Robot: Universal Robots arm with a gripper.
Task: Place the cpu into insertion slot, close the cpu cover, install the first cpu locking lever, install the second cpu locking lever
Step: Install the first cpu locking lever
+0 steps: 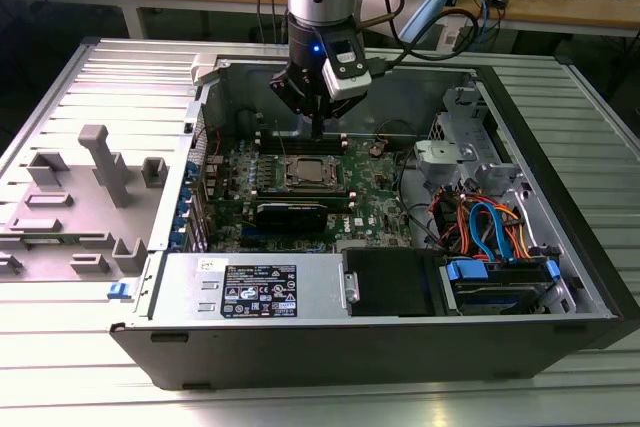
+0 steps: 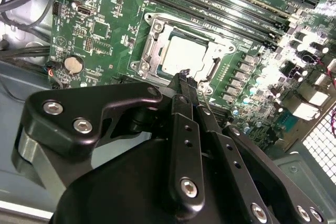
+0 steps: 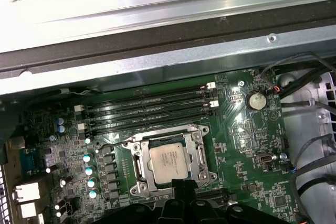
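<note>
If the gripper (image 1: 318,129) comes down off-line, its narrow tip could scrape the cpu (image 3: 168,162) or skid off the thin cpu cover (image 3: 195,153) onto the green board (image 3: 247,145). Its fingers look pinched together on nothing. The cpu lies in the insertion slot (image 2: 143,66), framed by the cover, just below the tip, which hangs over one edge.

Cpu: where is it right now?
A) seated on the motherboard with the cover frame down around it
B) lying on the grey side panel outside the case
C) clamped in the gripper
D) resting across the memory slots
A: in the first wrist view the cpu lies flat on the motherboard, framed by the cpu cover, while the gripper near its edge holds nothing.
</note>
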